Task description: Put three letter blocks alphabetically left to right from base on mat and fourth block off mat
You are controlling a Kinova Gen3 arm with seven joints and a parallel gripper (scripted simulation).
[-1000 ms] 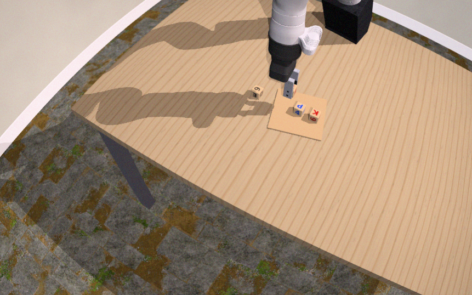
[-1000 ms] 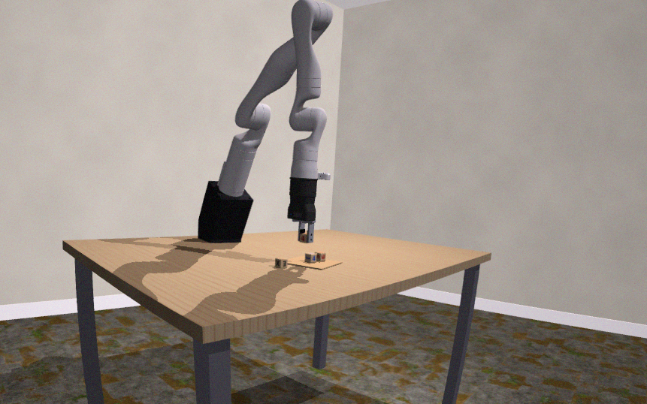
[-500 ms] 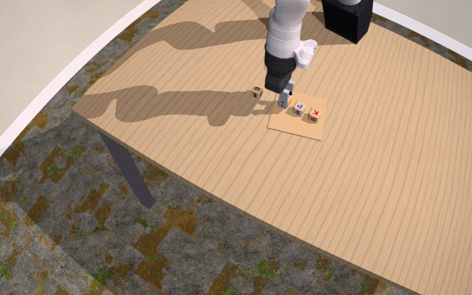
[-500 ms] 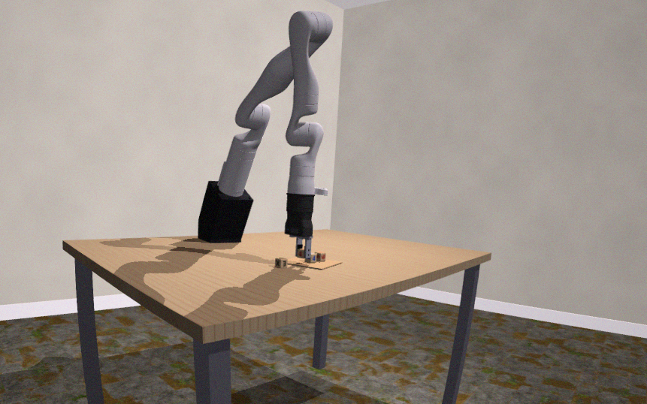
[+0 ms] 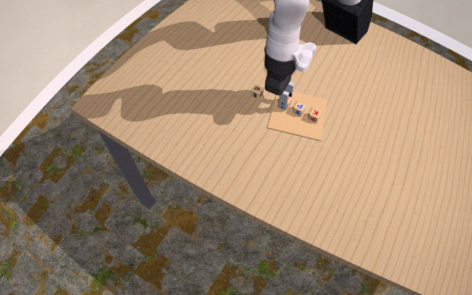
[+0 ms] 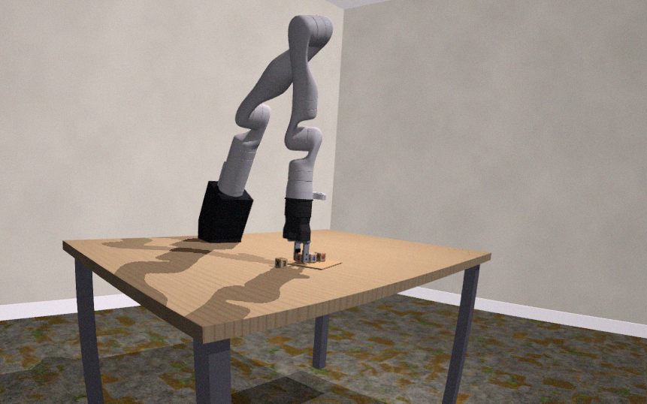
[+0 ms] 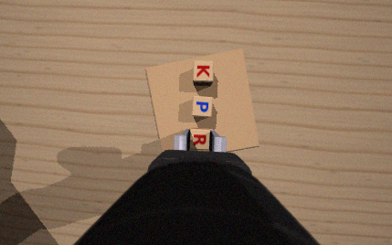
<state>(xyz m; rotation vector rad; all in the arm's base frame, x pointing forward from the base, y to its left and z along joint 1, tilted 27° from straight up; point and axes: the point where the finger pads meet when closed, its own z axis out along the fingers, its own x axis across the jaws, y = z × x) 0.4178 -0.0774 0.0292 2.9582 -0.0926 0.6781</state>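
Gripper (image 7: 200, 141) clamped on wooden red-R block (image 7: 200, 138), low over tan square mat (image 7: 238, 110), beside blue-P block (image 7: 202, 106), red-K block (image 7: 203, 71) beyond.

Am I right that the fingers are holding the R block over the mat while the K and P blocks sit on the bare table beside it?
Not quite. The K block and the P block sit on the mat, not on the bare table, as the wrist view shows. The rest holds: the fingers grip the R block over the mat's edge.
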